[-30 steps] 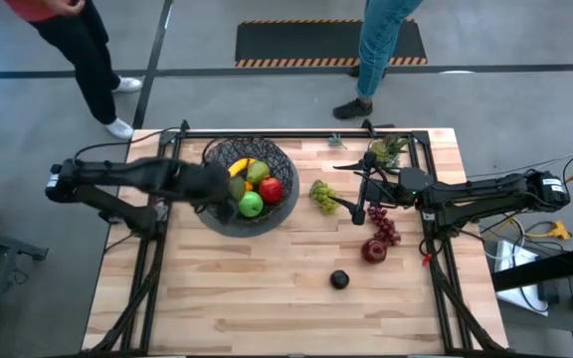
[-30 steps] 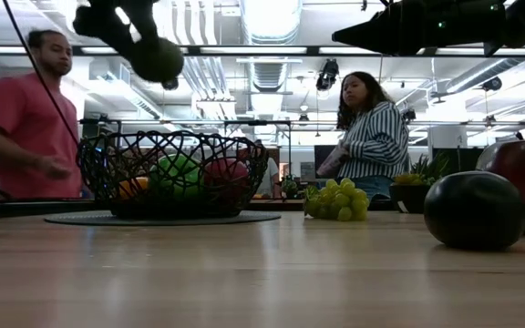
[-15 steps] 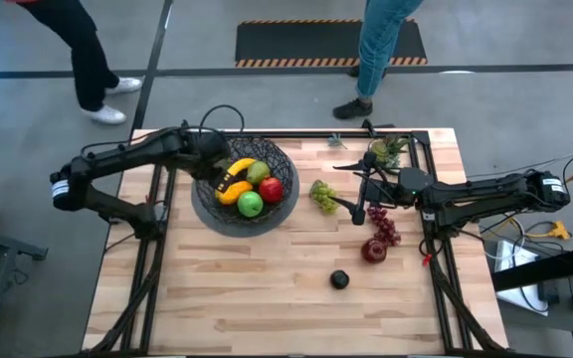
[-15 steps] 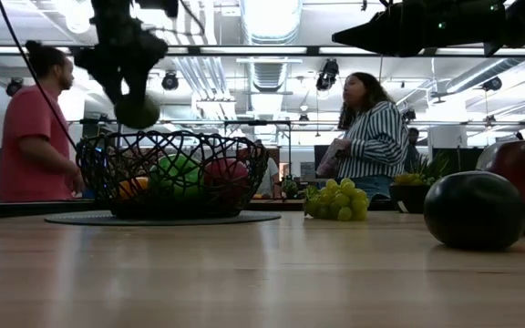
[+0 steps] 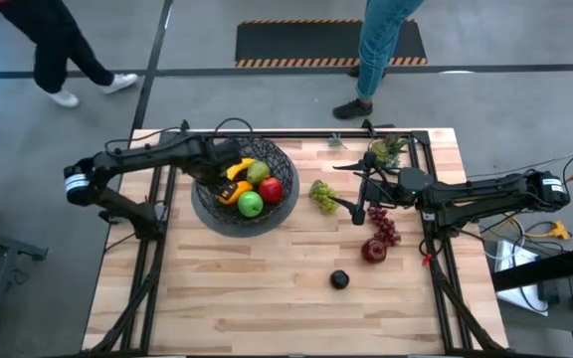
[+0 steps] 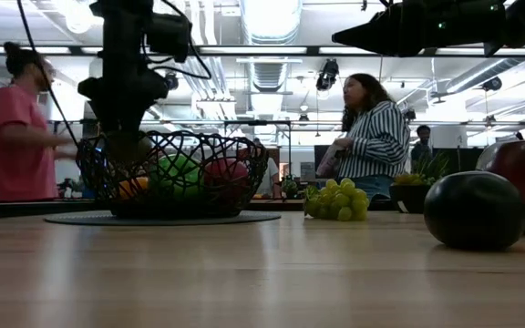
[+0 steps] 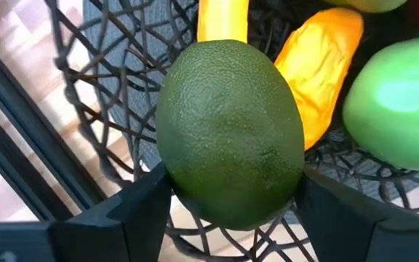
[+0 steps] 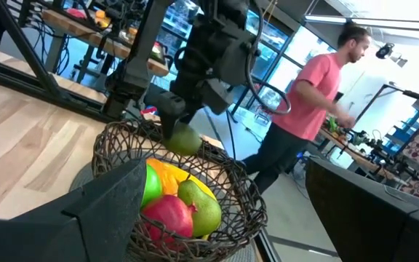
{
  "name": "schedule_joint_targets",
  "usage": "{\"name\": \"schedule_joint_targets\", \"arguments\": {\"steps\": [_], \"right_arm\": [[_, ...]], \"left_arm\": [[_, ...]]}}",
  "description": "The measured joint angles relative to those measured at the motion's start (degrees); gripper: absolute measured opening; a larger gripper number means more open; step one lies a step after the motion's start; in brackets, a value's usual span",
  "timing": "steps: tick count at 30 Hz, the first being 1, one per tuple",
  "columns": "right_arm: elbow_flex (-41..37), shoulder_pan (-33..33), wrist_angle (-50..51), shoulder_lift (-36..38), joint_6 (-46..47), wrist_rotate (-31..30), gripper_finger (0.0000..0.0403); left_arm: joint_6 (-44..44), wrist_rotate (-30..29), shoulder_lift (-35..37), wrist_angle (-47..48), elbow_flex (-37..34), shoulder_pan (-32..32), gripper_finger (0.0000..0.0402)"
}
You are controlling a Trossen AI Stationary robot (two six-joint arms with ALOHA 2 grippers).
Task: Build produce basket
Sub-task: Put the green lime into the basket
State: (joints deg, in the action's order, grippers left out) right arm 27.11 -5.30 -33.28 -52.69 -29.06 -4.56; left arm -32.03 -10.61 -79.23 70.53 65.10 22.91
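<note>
Currently: left gripper [image 7: 228, 196] clamped on a dark green pebbled avocado [image 7: 229, 143], held inside the near-left rim of the large round black wire-mesh basket [image 5: 207, 204]. Basket contents: yellow banana [image 5: 237, 167], green pear [image 5: 258, 172], red apple [image 5: 272, 189], green apple [image 5: 251, 204], orange piece [image 7: 321, 62]. On the wooden table [image 5: 267, 288]: green grape bunch [image 5: 322, 194], dark red grapes [image 5: 386, 228], red apple [image 5: 373, 250], small black fruit [image 5: 339, 279]. Right gripper [image 5: 359, 211] hangs between the grape bunches, jaws parted, holding nothing
</note>
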Motion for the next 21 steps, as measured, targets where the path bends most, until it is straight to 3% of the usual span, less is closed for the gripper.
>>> {"name": "schedule_joint_targets", "arguments": {"steps": [21], "right_arm": [[0.0,0.0,0.0,0.0,0.0,0.0,0.0359]], "left_arm": [[1.3,-0.5,-8.2,-1.1,-0.3,0.0,0.0249]]}}
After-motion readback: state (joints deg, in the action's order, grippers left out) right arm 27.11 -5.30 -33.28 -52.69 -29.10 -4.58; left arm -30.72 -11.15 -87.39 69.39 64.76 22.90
